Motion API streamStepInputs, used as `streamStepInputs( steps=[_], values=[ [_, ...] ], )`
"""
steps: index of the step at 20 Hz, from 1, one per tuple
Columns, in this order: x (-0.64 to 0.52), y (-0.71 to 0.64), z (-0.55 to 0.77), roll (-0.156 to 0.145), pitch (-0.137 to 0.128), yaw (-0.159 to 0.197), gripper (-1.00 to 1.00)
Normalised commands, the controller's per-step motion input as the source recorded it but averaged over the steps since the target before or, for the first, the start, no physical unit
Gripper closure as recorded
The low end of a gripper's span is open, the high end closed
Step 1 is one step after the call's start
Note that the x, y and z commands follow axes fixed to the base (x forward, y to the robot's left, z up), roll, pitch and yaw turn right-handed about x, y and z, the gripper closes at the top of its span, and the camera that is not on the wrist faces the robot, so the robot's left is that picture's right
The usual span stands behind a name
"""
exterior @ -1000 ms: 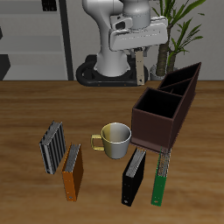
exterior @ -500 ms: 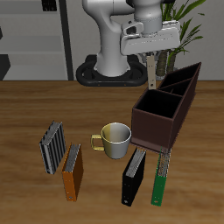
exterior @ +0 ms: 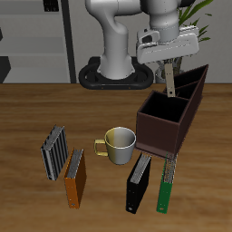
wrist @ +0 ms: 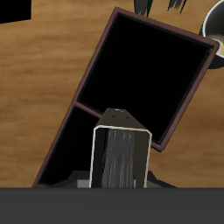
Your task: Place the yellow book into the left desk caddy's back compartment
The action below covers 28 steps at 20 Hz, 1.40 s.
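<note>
My gripper [exterior: 169,64] is shut on the yellow book [exterior: 169,80], which hangs upright below it, thin edge showing. The book is in the air over the left desk caddy [exterior: 161,130], a long dark maroon box, near the divider between its large square section and its back compartment [exterior: 192,83]. In the wrist view the book's grey striped page edge [wrist: 121,158] fills the foreground, with the caddy's large section [wrist: 144,74] and the divider [wrist: 84,107] below it.
A white and yellow mug [exterior: 119,141] stands just left of the caddy's front end. A grey-and-white striped book [exterior: 54,150] and an orange book [exterior: 75,178] stand near the front edge, a black book [exterior: 139,181] and a green book [exterior: 166,185] beside them. A plant [exterior: 186,11] stands behind.
My gripper has carried the yellow book sideways from behind the mug to above the caddy. Nothing on the table has moved.
</note>
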Motion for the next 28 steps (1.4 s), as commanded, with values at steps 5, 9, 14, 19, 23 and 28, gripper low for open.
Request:
streamStepInputs(
  steps=[5, 9, 14, 19, 23, 28],
  values=[
    [-0.11, 0.22, 0.00, 0.037, -0.001, -0.028, 1.00],
    [-0.05, 0.20, 0.03, 0.026, 0.015, -0.019, 1.00],
    [-0.05, 0.13, 0.05, 0.016, -0.009, -0.009, 1.00],
    [-0.02, 0.05, -0.04, 0.011, 0.016, -0.030, 1.00],
    [-0.01, -0.01, -0.08, 0.002, 0.017, -0.045, 1.00],
    [0.03, 0.04, -0.12, 0.008, 0.018, -0.012, 1.00]
  ],
)
